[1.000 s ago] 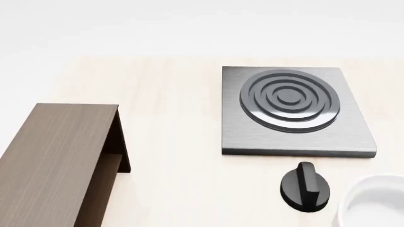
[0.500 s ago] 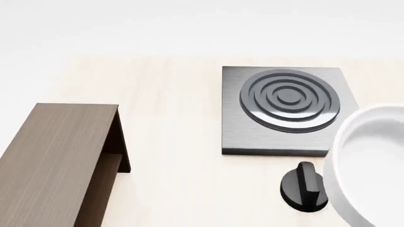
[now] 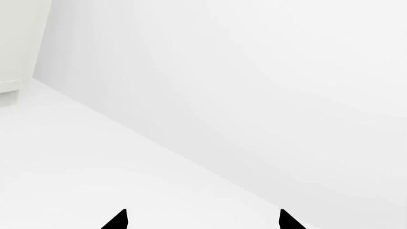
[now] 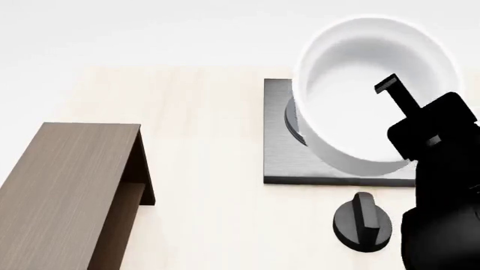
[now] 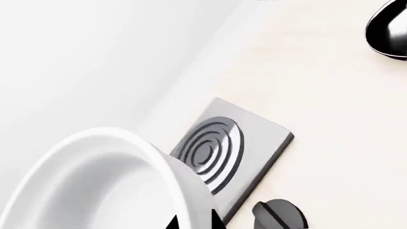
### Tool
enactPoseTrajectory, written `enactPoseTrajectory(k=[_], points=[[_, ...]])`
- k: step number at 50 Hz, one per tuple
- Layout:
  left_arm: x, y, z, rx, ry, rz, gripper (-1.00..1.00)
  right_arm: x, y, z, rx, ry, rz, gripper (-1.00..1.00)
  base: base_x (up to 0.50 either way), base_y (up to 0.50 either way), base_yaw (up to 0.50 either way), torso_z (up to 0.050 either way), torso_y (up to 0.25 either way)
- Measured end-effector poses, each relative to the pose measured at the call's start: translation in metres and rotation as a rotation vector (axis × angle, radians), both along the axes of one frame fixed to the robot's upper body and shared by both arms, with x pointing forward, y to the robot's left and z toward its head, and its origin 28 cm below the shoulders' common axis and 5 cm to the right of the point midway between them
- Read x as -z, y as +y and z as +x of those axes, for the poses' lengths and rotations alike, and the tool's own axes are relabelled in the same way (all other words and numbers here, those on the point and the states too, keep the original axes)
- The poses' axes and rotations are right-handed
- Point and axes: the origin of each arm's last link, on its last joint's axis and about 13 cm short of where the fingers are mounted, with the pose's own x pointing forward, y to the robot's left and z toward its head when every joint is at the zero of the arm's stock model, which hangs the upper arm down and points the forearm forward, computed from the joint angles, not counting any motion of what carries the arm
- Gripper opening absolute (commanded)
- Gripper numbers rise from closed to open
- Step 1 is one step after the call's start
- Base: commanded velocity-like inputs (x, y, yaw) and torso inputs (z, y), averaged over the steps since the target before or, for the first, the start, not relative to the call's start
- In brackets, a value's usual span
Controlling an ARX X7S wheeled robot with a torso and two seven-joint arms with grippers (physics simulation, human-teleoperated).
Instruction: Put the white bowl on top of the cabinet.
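The white bowl [image 4: 371,93] hangs in the air above the grey stove plate, at the upper right of the head view. My right gripper [image 4: 401,112] is shut on the bowl's near rim, one finger inside the wall. In the right wrist view the bowl [image 5: 95,186] fills the near corner and the fingertips [image 5: 219,220] pinch its wall close together. The dark brown cabinet [image 4: 64,185] stands at the left front of the table, its flat top bare. My left gripper [image 3: 202,220] shows two fingertips wide apart, holding nothing, over white floor.
The grey stove plate [image 4: 281,152] with ringed burner lies under the bowl; it also shows in the right wrist view [image 5: 226,152]. A black knob [image 4: 362,221] sits in front of it. A black rounded object [image 5: 389,28] lies at the far edge of the right wrist view.
The bowl has risen from the table's right front and moved up and left over the stove plate, carried by my right gripper, whose arm has now come into the head view.
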Motion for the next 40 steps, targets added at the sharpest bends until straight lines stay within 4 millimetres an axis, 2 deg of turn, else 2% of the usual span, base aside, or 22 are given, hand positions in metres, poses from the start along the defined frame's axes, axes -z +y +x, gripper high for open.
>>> enactPoseTrajectory(k=[24,40], points=[[0.001,0.0,0.0,0.003,-0.002,-0.004,1.0,-0.043,0.047,0.059,-0.185,0.011,-0.275,-1.0,0.0,0.0,0.0,0.0,0.001],[0.001,0.0,0.001,0.006,-0.002,-0.004,1.0,-0.071,0.085,0.08,-0.448,-0.03,-0.368,-1.0,0.0,0.0,0.0,0.0,0.001]])
